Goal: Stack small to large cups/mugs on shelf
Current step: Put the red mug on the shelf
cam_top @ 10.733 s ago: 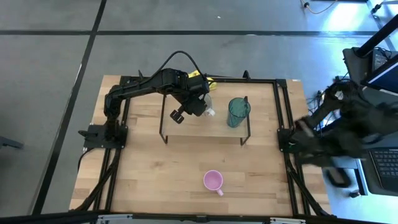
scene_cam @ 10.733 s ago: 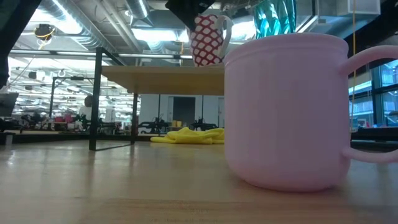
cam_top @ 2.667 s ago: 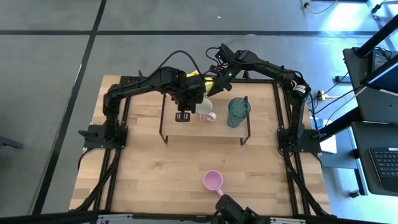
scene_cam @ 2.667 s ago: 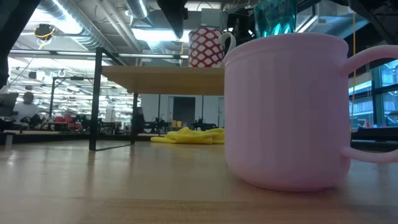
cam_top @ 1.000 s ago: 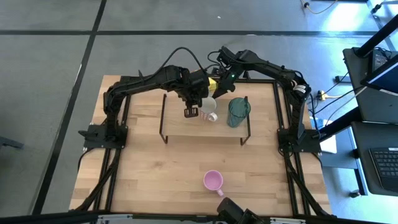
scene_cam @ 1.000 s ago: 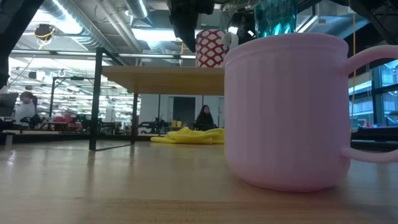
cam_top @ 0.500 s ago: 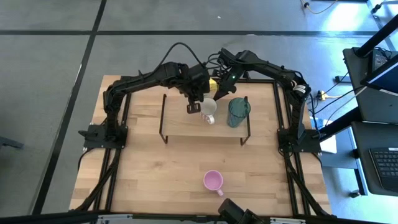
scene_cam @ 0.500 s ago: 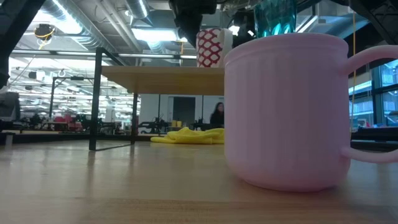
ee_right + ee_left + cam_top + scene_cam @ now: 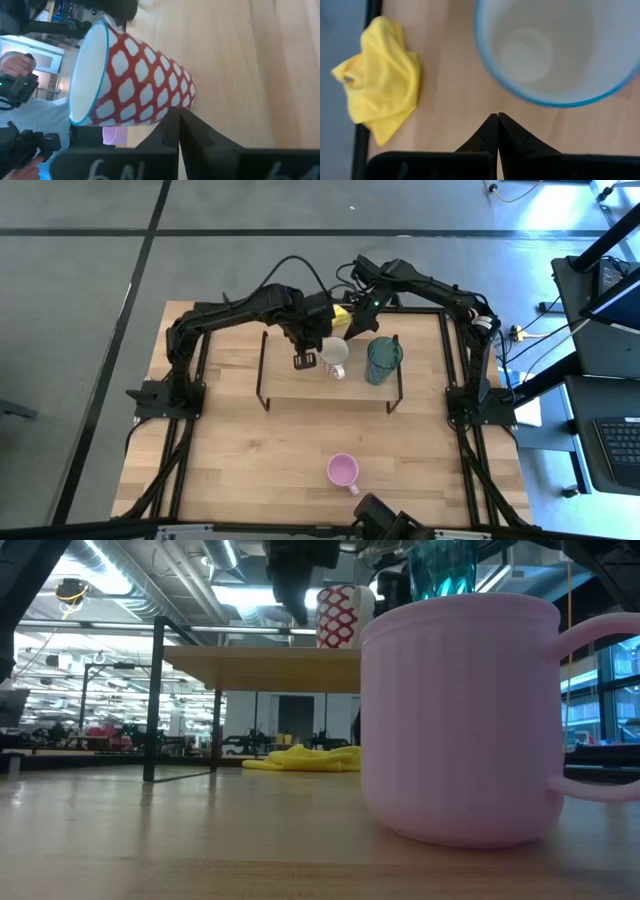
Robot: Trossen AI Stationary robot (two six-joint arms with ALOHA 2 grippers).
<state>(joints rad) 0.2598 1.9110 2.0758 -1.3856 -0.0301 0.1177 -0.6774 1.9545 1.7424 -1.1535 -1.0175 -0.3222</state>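
Note:
A white mug with a red lattice pattern and a blue rim stands upright on the low wooden shelf. A teal cup stands to its right. The pink mug stands on the tabletop near the front edge and fills the low view. My left gripper is shut and points down just left of the lattice mug, a small gap from its rim. My right gripper is shut at the mug's far-right side. My right gripper's shut fingertips stand at the lattice mug's outer wall, near its base, and come at it from the far right. I cannot tell whether they touch it. The mug stands upright on the shelf.
A yellow cloth lies on the tabletop behind the shelf. The shelf's dark wire legs stand at its ends. Dark frame rails run along the table's left and right sides. A person shows beyond the table.
My left gripper has gone a little toward the lattice mug and the far edge, then drawn back toward the left and near side, staying shut. The mug has stayed in place on the shelf, and its handle has turned slightly toward the near edge.

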